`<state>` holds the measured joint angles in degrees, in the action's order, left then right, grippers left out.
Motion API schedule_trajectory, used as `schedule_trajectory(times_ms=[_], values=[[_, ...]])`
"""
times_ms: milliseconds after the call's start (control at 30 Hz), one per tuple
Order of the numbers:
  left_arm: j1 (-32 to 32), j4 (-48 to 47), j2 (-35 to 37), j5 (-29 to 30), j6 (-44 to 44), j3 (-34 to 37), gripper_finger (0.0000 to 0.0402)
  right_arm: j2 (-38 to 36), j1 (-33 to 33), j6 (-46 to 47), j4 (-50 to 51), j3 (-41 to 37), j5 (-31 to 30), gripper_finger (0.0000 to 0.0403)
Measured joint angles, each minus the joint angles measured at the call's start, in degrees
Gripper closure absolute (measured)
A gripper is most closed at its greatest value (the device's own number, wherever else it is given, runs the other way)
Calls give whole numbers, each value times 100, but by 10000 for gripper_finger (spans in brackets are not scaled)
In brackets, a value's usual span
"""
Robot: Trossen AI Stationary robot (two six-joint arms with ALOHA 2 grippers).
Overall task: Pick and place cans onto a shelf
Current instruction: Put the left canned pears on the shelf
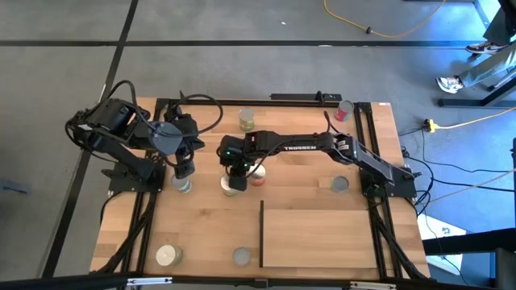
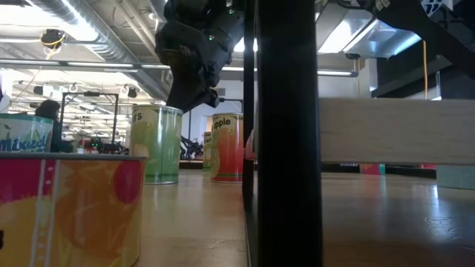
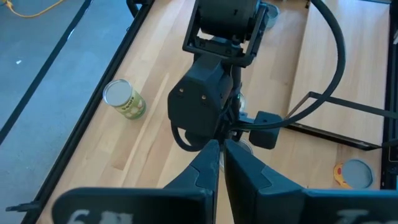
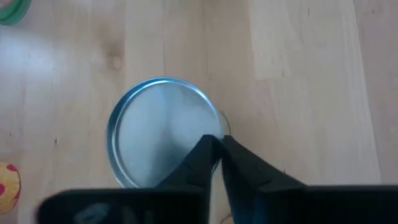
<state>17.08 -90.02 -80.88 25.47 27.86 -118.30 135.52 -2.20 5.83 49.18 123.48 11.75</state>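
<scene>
Right pincer (image 1: 235, 184): reaches in from the right side to the middle of the tabletop (image 1: 306, 173), pointing down at a slant over a silver-topped can (image 4: 163, 127). In the right wrist view its fingertips (image 4: 208, 152) sit together above the can's lid, near the rim, with almost no gap between them; nothing is clamped between them.
Silver-topped can: upright on the tabletop under the right pincer, mostly covered by it in the high view; a red-sided can (image 1: 257, 176) stands just beside it.
Left pincer (image 1: 184, 171): hangs left of centre, close to the right pincer; in the left wrist view its fingers (image 3: 205, 163) are pressed together and hold nothing. A grey-topped can (image 1: 183, 185) stands just below it in the high view.
Shelf (image 1: 318, 238): flat light-wood panel raised above the near right part of the tabletop, black strip along its left short edge; no can rests on it.
Other cans: a green-sided can (image 1: 247, 119) near the far edge, a red can (image 1: 344, 109) at the far right corner, a grey-topped can (image 1: 339, 184) right of centre, a cream-topped can (image 1: 167, 255) and a grey-topped can (image 1: 241, 256) near the front edge, left of the shelf.
Low view: a green can (image 2: 156, 143) and an orange-red can (image 2: 227, 147) stand upright left of the shelf's dark upright post.
</scene>
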Motion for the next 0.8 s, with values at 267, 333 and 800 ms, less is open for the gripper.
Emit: schedule_trajectory(times_ms=[267,333,800], values=[[-2,0,0,0,0,0,385,-4,1,-8,234,113,281,400],[0,0,0,0,0,0,385,-4,8,-6,405,254,305,400],[-1,3,0,0,-4,0,384,-694,-8,-21,1484,1129,116,402]])
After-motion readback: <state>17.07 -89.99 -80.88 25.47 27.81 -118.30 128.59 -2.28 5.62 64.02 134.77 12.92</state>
